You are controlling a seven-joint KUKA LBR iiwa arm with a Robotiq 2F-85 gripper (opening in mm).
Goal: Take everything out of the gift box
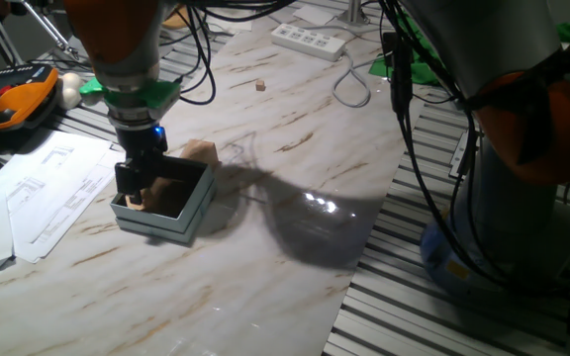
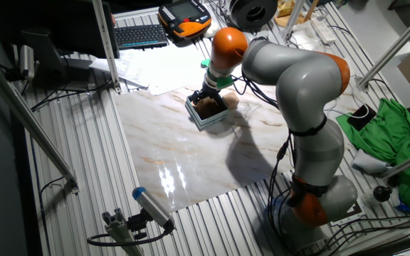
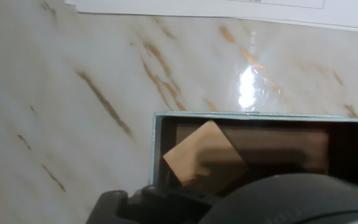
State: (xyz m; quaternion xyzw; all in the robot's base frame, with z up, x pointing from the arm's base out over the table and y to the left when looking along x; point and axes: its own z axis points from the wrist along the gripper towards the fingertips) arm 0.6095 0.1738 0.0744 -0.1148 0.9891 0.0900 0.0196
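The grey-blue gift box [image 1: 188,220] stands on the marble table left of centre; it also shows in the other fixed view [image 2: 203,119] and in the hand view [image 3: 253,116]. One tan wooden block [image 3: 204,163] lies tilted inside the box at its left end [image 1: 137,204]. A second tan wooden block [image 1: 202,150] lies on the table just behind the box [image 2: 230,102]. My gripper [image 1: 133,186] is lowered into the left end of the box, right above the inner block, and its fingers look apart. The multicoloured puzzle cube is not in view.
White paper sheets [image 1: 38,198] lie left of the box, a little away from it. A tiny tan cube [image 1: 260,86] sits far back on the table. A white power strip [image 1: 310,40] and cables lie at the back edge. A teach pendant [image 1: 13,99] is at far left.
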